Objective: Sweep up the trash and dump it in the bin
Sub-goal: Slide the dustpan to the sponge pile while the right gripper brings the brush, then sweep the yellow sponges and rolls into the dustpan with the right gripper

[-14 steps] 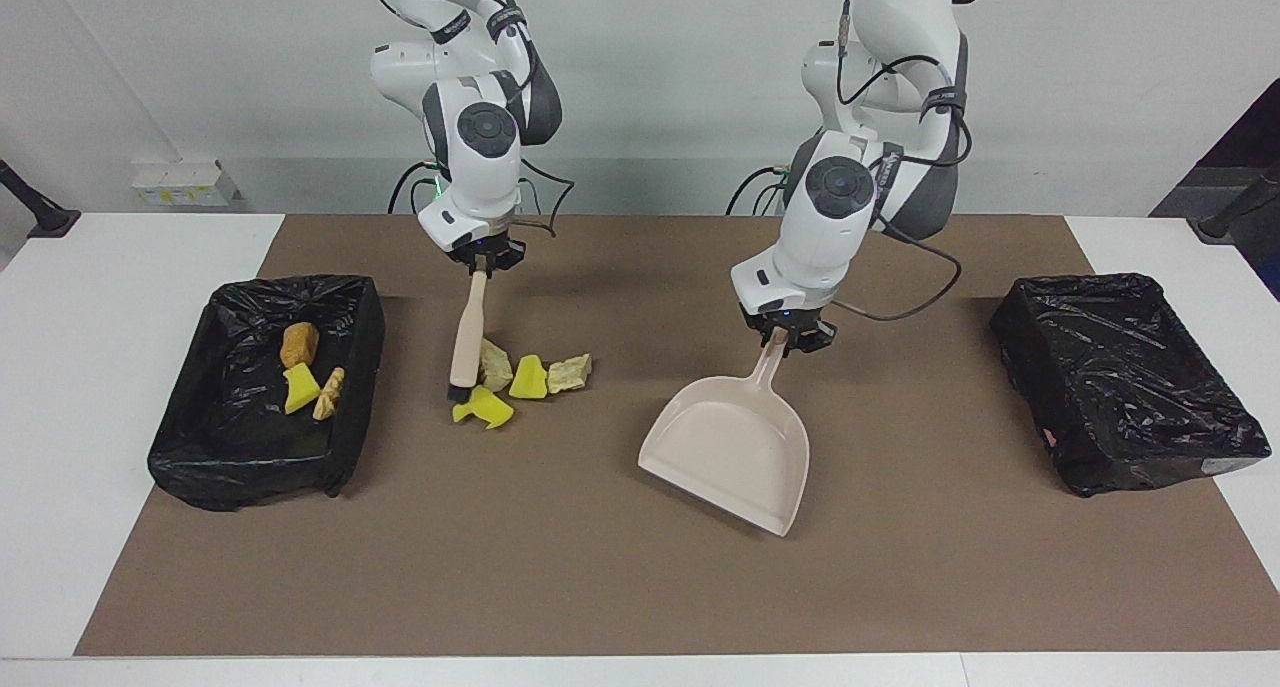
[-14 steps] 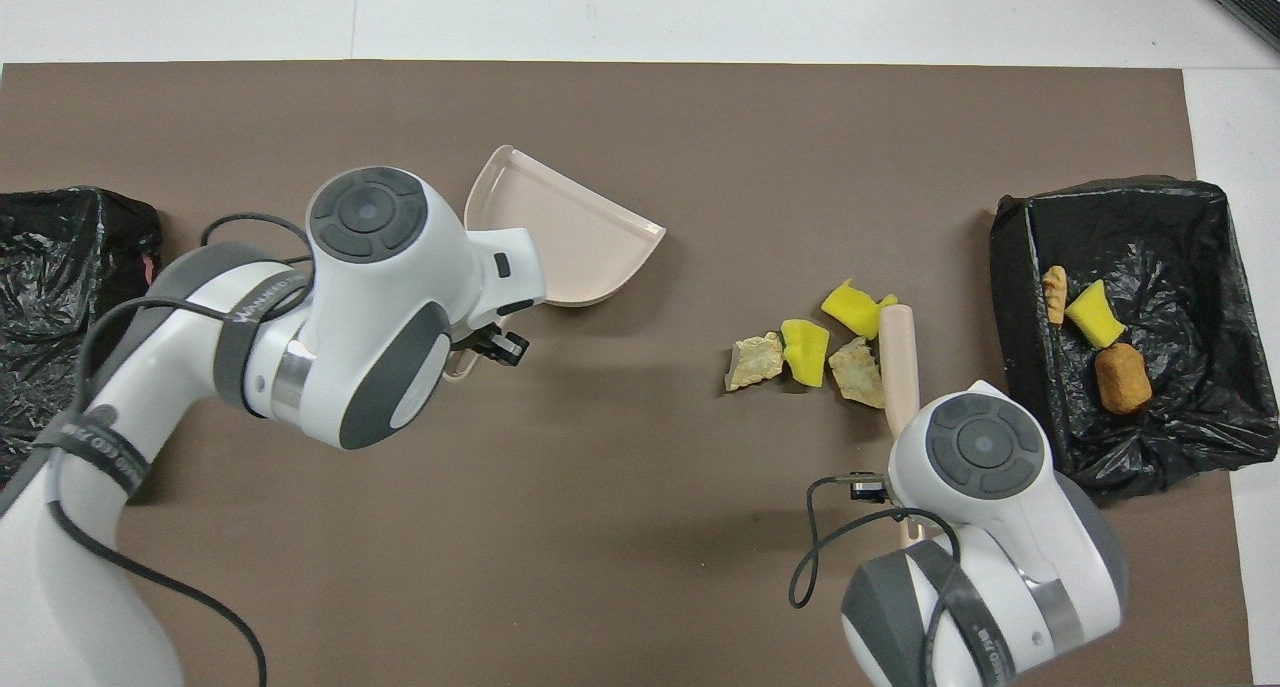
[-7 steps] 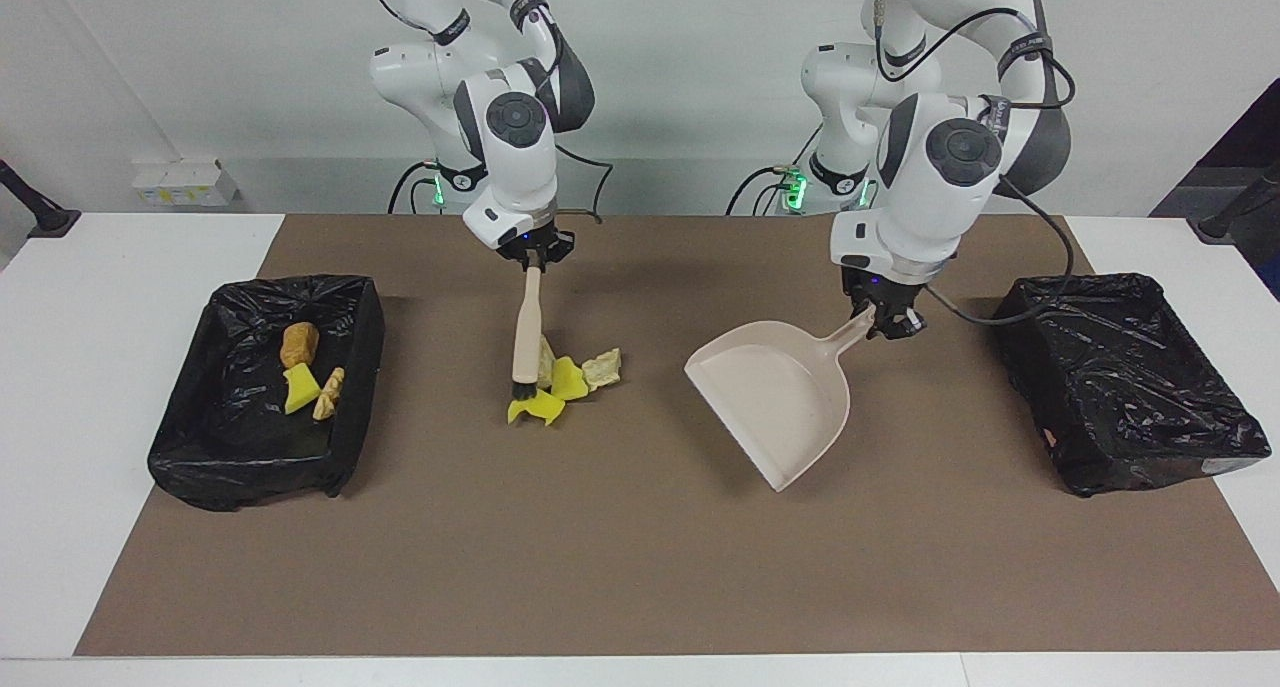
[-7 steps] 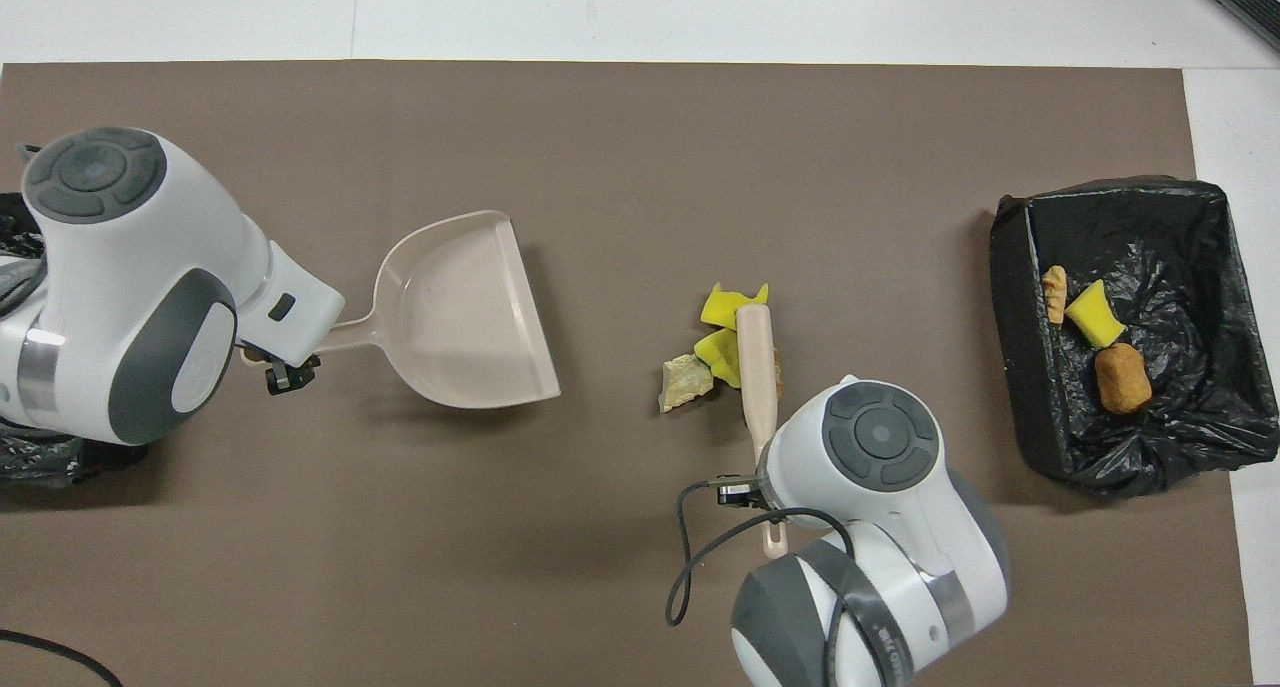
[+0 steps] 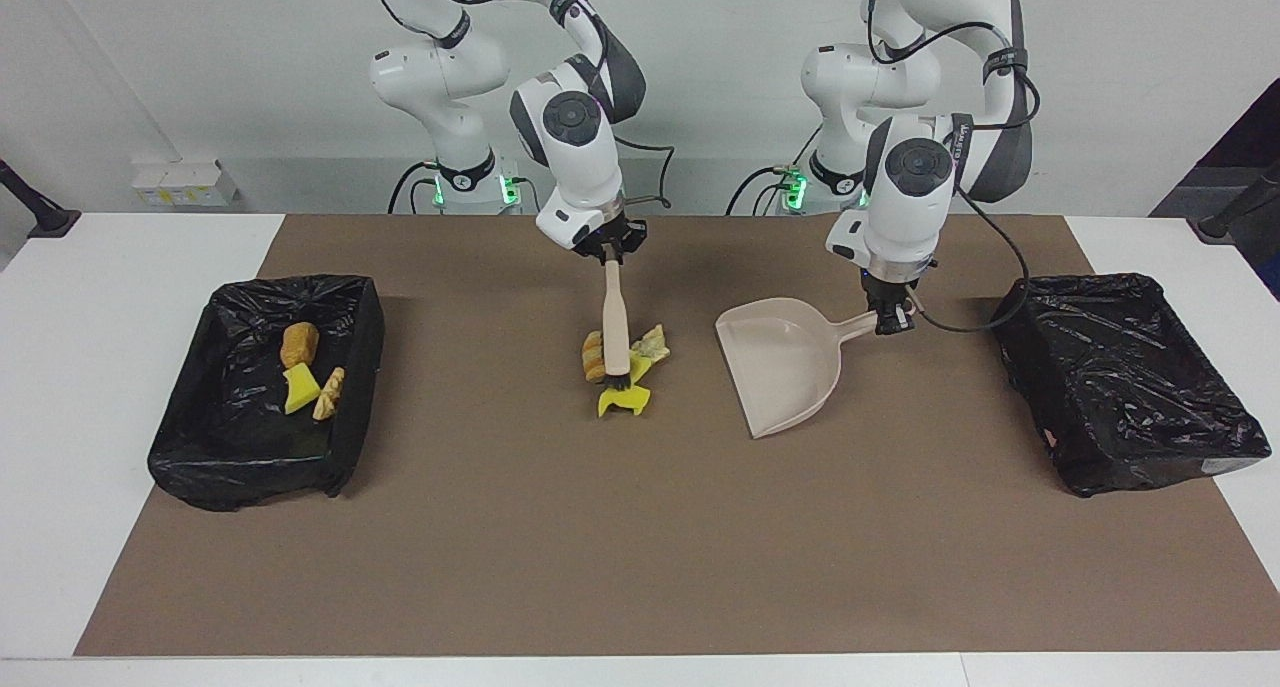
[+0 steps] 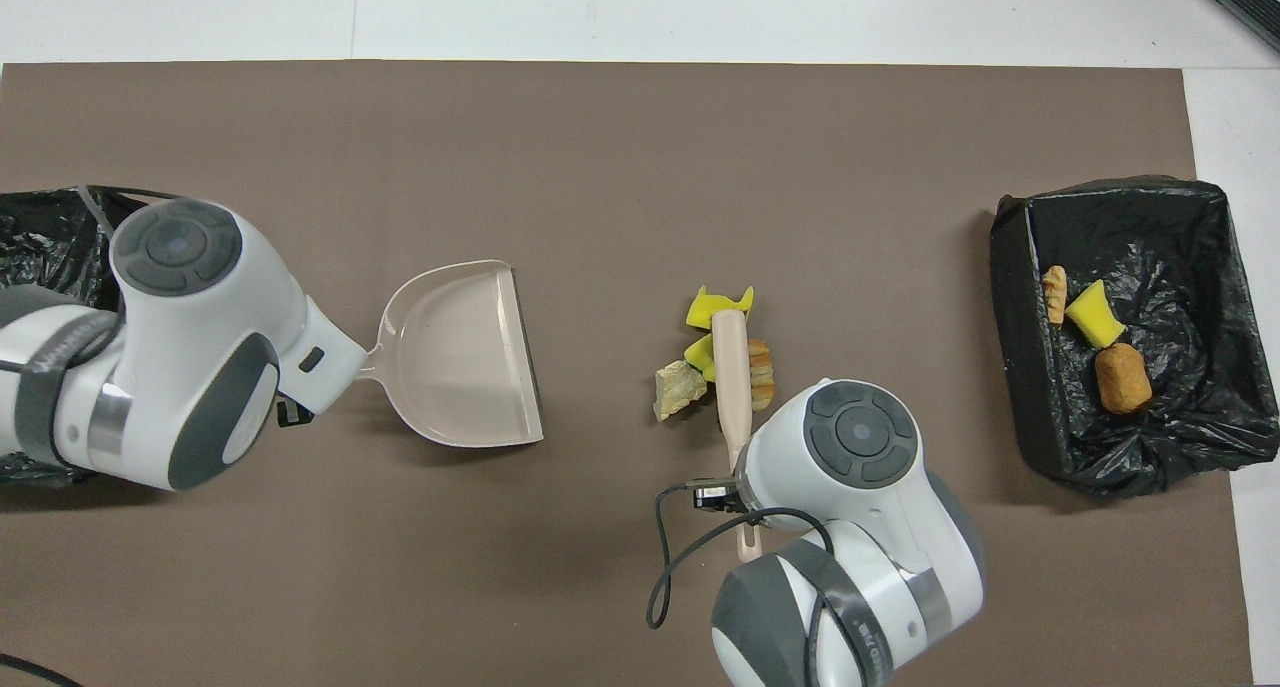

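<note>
Your right gripper point(image 5: 611, 257) is clamped on the top of the brush point(image 5: 616, 322) handle, and the brush is held at a low slant with its dark bristles down on the brown mat point(image 5: 560, 547). The loose trash point(image 5: 640, 352) is bunched tight around those bristles: a yellow sponge piece point(image 5: 622, 401) lies at the bristle tips, a ridged bread roll point(image 5: 594, 357) touches the handle on the side toward the right arm's end, and a pale stone-like lump point(image 5: 655, 343) with a second yellow bit sits on the side facing the dustpan point(image 5: 785, 367).

Your left gripper point(image 5: 893, 319) is closed on the dustpan's handle. The pan's open lip faces the pile, and a strip of bare mat separates lip and pile.

Three more pieces already lie in the black-lined bin point(image 5: 345, 407) at the right arm's end: a brown roll point(image 5: 298, 344), a yellow chunk point(image 5: 299, 387) and a slim golden bread stick point(image 5: 329, 393). A second lined bin point(image 5: 1120, 387) stands at the left arm's end, near the dustpan handle
</note>
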